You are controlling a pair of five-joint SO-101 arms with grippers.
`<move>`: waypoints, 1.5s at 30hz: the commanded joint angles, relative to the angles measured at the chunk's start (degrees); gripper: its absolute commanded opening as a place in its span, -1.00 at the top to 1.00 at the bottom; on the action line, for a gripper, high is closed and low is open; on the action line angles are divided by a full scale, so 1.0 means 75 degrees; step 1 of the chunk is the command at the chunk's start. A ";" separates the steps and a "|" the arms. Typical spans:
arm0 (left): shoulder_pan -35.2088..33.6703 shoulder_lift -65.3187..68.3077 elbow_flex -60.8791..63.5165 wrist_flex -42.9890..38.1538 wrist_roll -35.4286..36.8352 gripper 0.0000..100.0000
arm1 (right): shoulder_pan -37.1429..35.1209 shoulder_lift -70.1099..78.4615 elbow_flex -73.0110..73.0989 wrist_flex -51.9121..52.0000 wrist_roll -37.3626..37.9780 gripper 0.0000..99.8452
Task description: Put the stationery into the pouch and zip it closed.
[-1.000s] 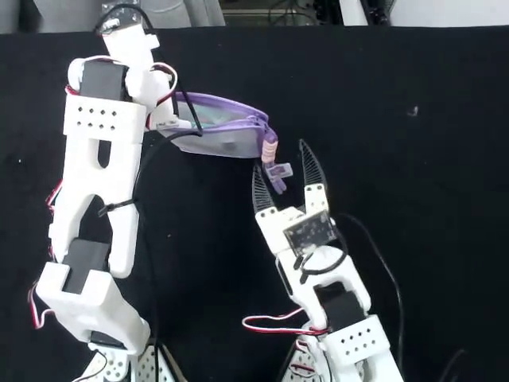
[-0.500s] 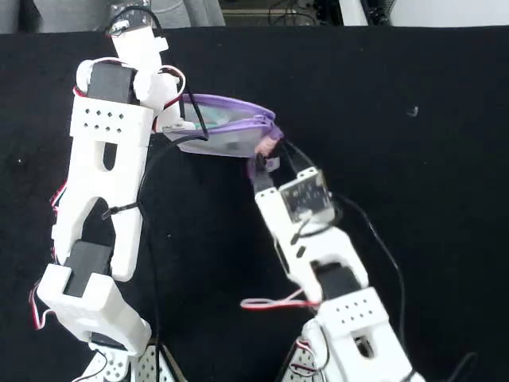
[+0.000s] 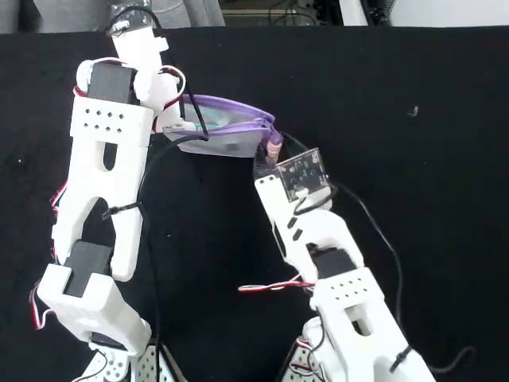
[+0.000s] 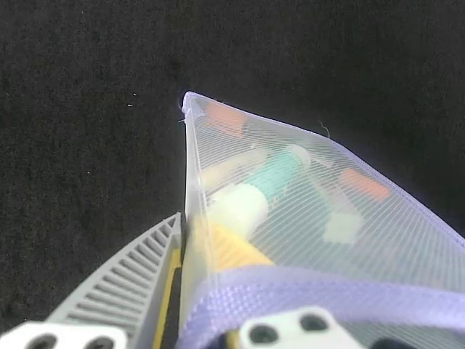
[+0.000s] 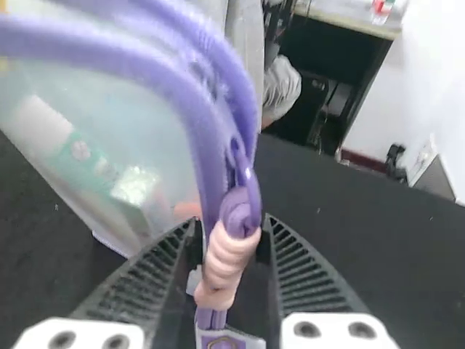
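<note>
— Left jaws pinch the end of the pouch [image 3: 223, 135], right jaws are part open around the zipper pull [image 5: 227, 254]. With the stationery [image 4: 276, 178] inside the pouch, held over the far side of the bench [image 3: 429, 159], zipping's in hand.
— Next, I'd say, close on it and draw it along the open zip. Left wrist view shows the contents; right wrist view, the pull.

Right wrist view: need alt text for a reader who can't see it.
The right gripper is part open around the pink-and-purple zipper pull of a translucent, purple-trimmed pouch. Inside, stationery shows through its wall; a black table lies behind.
</note>
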 commanded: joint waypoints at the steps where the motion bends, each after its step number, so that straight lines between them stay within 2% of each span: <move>1: 0.0088 -0.0012 0.0053 -0.0094 -0.0059 0.94 | 0.0152 -0.0803 0.0182 -0.0117 -0.0012 0.75; 8: 0.0088 -0.0012 0.0053 -0.0094 -0.0059 0.94 | 0.0094 -0.1729 0.0229 0.0914 -0.0059 0.75; 23: 0.0123 -0.0012 0.0064 -0.0047 -0.0059 0.94 | 0.0094 -0.1717 0.0217 0.0891 -0.0059 0.76; 28: 0.0123 -0.0012 0.0064 -0.0035 -0.0059 0.94 | 0.0105 -0.1705 0.0135 0.0903 -0.0070 0.98; 37: 0.0135 -0.0012 0.0064 -0.0059 -0.0070 0.93 | 0.0129 -0.1717 0.0053 0.0961 -0.0059 0.98; 39: 0.0135 -0.0012 0.0029 -0.0094 -0.0082 0.93 | 0.0152 -0.1741 -0.0205 0.1336 -0.0023 0.98; 45: 0.0158 -0.0047 -0.0287 -0.0059 -0.0223 0.60 | 0.0152 -0.1729 -0.1905 0.3399 -0.0047 0.98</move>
